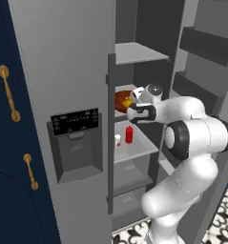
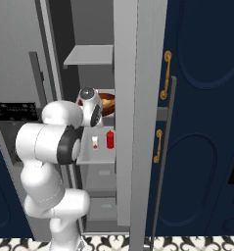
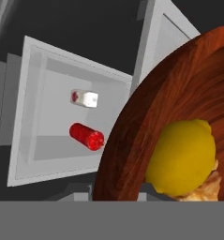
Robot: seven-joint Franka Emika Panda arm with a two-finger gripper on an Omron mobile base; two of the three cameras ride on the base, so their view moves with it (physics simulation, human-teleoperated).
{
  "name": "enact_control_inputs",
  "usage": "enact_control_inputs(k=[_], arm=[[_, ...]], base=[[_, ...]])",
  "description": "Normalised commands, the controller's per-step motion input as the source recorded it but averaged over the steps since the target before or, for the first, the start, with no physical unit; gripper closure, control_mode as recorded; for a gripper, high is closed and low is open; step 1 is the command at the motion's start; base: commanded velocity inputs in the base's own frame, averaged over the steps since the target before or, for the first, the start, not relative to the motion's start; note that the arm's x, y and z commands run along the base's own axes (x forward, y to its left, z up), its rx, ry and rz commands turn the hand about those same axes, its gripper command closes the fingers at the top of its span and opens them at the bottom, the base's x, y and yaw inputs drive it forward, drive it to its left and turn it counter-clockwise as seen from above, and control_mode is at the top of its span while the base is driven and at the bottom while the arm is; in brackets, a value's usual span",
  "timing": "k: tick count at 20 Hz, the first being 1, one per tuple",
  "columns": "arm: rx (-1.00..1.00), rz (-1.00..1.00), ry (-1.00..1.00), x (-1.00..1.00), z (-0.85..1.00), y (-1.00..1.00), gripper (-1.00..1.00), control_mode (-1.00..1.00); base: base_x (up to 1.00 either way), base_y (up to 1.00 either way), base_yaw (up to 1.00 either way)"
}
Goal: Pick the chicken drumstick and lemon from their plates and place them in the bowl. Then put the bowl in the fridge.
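The fridge stands open and my arm reaches into it at middle-shelf height. My gripper is shut on the near rim of the reddish-brown bowl, which sits level with the middle shelf. In the right base view the bowl pokes out past my hand. The hand view shows the bowl close up, with the yellow lemon lying inside on top of the golden chicken drumstick. The plates are out of view.
Below the bowl, a lower shelf carries a red bottle and a small white jar. An upper shelf lies above. Door bins stand at the right. Navy cabinets with brass handles flank the fridge.
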Motion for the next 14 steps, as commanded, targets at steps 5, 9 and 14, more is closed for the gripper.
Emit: enact_control_inputs(k=[5,9,14], arm=[[-0.02,0.0,0.0,0.3,-0.37,0.0,1.0,-1.0],[-0.01,0.0,0.0,0.2,-0.14,0.04,1.0,-1.0],[0.0,0.0,0.0,0.3,0.0,0.13,1.0,-1.0]], base=[[0.0,0.0,0.0],[0.0,0.0,0.0],[0.0,0.0,0.0]])
